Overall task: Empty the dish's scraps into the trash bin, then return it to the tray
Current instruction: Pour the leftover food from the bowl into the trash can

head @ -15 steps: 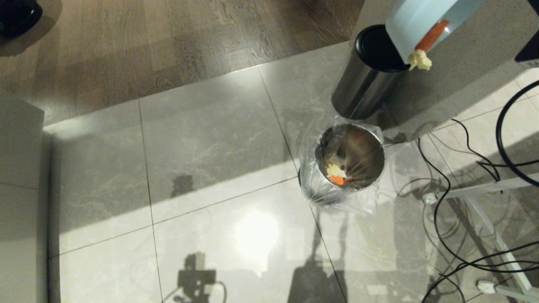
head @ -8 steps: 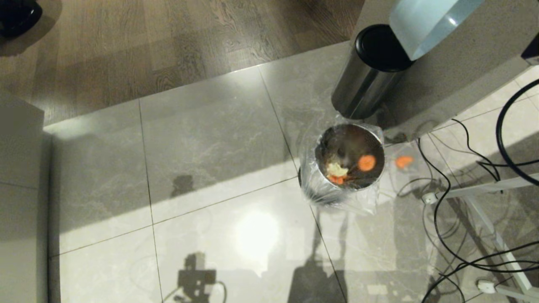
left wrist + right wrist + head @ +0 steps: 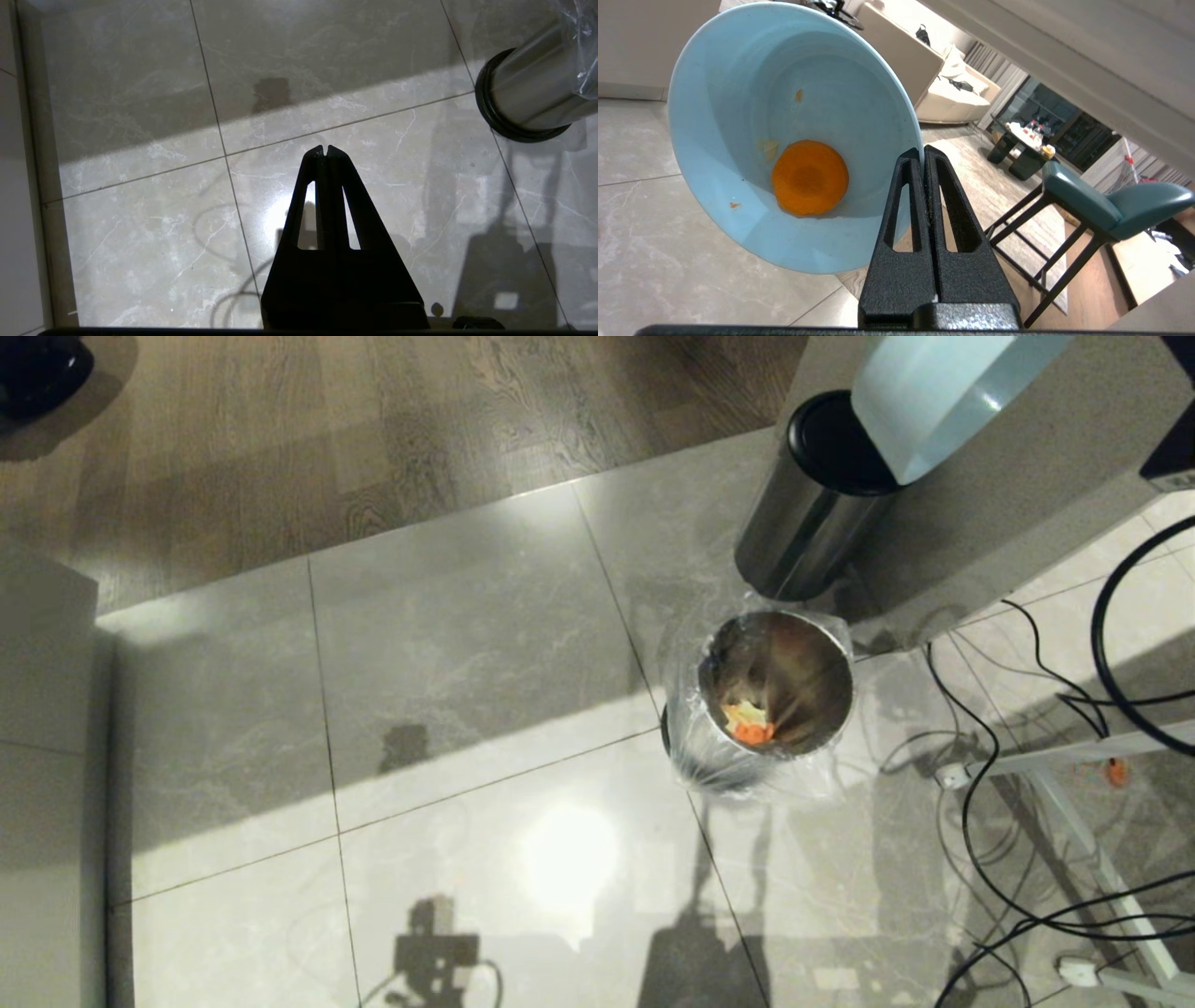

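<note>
Dish (image 3: 752,116), the small light-blue bowl, hangs tipped on its side above the trash bin (image 3: 775,683), its rim pinched between the tightly closed jaws of the right gripper (image 3: 923,151); in the head view only its pale wall (image 3: 934,392) shows at the top edge. A second ago an orange slice and a yellow lump clung at its lip; both have since dropped. Most scraps (image 3: 750,723) now lie in the bin's bottom, orange and pale yellow together. One slice missed: half a second ago it was just outside the bin's right side, and now an orange piece (image 3: 1115,771) lies on the tiled floor among the cables, well apart from the bin. The right wrist view shows one carrot slice (image 3: 810,177) stuck flat to the bowl's bottom, with a few crumbs. So the emptying looks nearly done but not finished; that last slice probably needs a steeper tilt or a shake.

The left gripper (image 3: 325,150) hangs idle over the floor, its fingertips pressed together on nothing.

A steel cylinder with a black lid (image 3: 822,476) stands just behind the lined bin, beside a grey counter (image 3: 1027,495). Black cables (image 3: 1027,728) loop over the floor to the right. The tray is in none of the views.
</note>
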Motion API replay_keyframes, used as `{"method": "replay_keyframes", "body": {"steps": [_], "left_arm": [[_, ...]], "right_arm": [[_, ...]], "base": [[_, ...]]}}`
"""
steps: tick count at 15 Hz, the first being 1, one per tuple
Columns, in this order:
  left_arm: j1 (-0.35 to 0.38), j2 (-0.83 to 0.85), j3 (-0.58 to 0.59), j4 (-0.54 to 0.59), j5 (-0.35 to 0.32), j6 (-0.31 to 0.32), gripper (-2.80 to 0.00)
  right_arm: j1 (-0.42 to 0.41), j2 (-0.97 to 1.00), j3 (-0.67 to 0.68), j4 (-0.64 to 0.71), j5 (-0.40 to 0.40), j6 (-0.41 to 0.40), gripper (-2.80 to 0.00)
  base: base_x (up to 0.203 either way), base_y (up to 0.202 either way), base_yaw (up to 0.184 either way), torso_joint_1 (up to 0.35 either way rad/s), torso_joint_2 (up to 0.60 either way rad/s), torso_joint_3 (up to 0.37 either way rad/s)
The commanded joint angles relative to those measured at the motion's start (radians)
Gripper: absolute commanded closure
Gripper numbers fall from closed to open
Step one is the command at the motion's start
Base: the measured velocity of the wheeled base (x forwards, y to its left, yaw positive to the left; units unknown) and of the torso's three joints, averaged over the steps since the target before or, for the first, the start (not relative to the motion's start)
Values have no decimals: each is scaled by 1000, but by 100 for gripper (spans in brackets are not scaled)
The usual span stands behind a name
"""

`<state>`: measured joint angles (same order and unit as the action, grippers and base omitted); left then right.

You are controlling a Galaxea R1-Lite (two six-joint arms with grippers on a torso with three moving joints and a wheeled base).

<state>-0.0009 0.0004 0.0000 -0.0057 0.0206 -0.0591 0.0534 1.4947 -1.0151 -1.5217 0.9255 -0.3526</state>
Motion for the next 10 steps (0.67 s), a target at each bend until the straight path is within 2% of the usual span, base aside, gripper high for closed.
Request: {"method": "replay_keyframes", "body": {"steps": [1,3,5,10], "left_arm": [[0,1,0,0,1,-1,0],[1,1,0,0,1,-1,0],[-1,1,0,0,1,-1,0],[0,1,0,0,1,-1,0]], "right_arm": [[-1,18,22,-48,5,-3,0],[-1,30,19,-46,-10,9,0],[3,47,-25,22,-14,-32,0],[34,109,-89,78,-13,-97,0]], "base": [[0,0,0,0,0,0],[0,0,0,0,0,0],[0,0,0,0,0,0],[0,0,0,0,0,0]]}}
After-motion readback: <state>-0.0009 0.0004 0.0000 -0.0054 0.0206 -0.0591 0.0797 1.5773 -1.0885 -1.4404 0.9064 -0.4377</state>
